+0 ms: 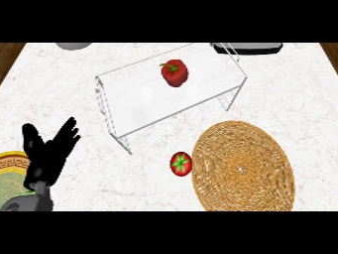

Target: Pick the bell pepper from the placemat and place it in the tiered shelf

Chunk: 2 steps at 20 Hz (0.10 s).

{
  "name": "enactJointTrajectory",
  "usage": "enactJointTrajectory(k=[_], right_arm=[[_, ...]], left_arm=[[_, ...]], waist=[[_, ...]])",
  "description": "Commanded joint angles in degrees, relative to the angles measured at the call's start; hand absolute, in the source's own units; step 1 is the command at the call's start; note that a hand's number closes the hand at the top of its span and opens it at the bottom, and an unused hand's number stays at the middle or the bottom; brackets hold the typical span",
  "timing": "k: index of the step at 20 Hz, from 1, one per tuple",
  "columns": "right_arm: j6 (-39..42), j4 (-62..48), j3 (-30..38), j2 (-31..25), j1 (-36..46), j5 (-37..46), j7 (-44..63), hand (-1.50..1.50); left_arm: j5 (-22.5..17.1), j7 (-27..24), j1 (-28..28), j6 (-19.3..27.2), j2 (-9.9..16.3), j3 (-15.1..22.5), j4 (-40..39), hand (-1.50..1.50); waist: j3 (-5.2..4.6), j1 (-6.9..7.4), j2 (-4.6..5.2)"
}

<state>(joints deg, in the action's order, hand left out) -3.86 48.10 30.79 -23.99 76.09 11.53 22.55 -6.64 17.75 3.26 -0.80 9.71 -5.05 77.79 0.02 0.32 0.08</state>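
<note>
Resting my left hand (pixel 48 149) open and empty beside the tiered shelf (pixel 128 106), I see the bell pepper (pixel 174 73) lying on the shelf's top, so placing looks done.

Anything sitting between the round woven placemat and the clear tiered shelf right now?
Only bare white marble counter in the head view. The small red tomato lies beside the round woven placemat, left of it, below the clear tiered shelf.

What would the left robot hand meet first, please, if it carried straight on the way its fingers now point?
The left robot hand points up and slightly right across bare counter. The first thing in that line looks like the clear tiered shelf, at its far-left corner, though depth is uncertain.
</note>
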Motion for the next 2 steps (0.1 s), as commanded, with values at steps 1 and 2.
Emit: enactJointTrajectory(k=[1,2], right_arm=[[5.6,-3.4,2.2,-5.8,-1.0,-4.1,-3.1,-1.5],[6.7,-1.0,2.2,-5.4,-3.5,-5.2,-2.9,-1.5]], left_arm=[[-0.7,-0.7,1.3,-1.3,1.0,-1.2,-1.8,0.0],[-0.7,1.7,1.8,-0.9,1.6,-1.3,-0.6,0.0]], waist=[[-0.02,0.26,0.16],[-0.01,-0.06,-0.01]])
